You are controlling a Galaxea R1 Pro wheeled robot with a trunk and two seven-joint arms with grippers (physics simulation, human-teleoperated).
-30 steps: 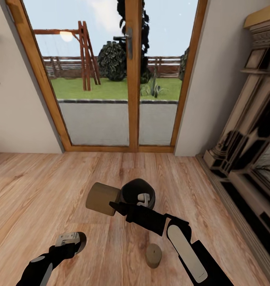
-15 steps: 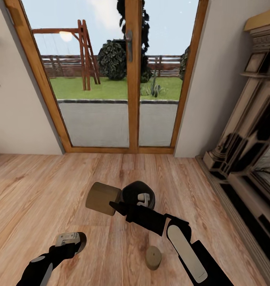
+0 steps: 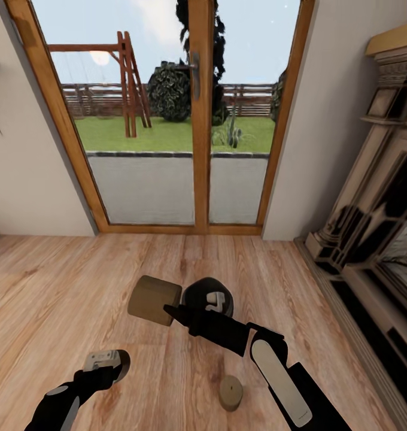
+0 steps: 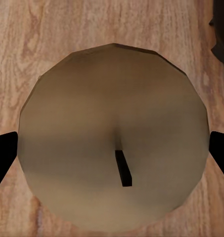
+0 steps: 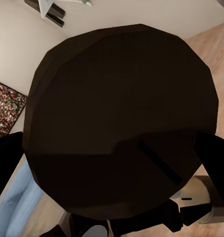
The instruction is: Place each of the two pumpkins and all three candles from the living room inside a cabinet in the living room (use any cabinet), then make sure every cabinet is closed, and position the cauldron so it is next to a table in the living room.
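1. On the wooden floor [image 3: 60, 287], before the glass doors [image 3: 167, 120], the cauldron [image 3: 197, 290] stands, partly hidden behind my right arm.
2. My right fingers [image 3: 170, 310] are clamped on the first candle [image 3: 152, 299], held on its side above the floor, just beside the cauldron.
3. My left fingers [image 4: 112, 153] press both sides of the second candle [image 4: 114, 138], wick facing the wrist camera, floor behind it.
4. The third candle [image 3: 230, 392] stands upright on the floor near my right forearm, apart from the cauldron.
5. A fireplace [image 3: 377, 197] lines the floor's right edge.
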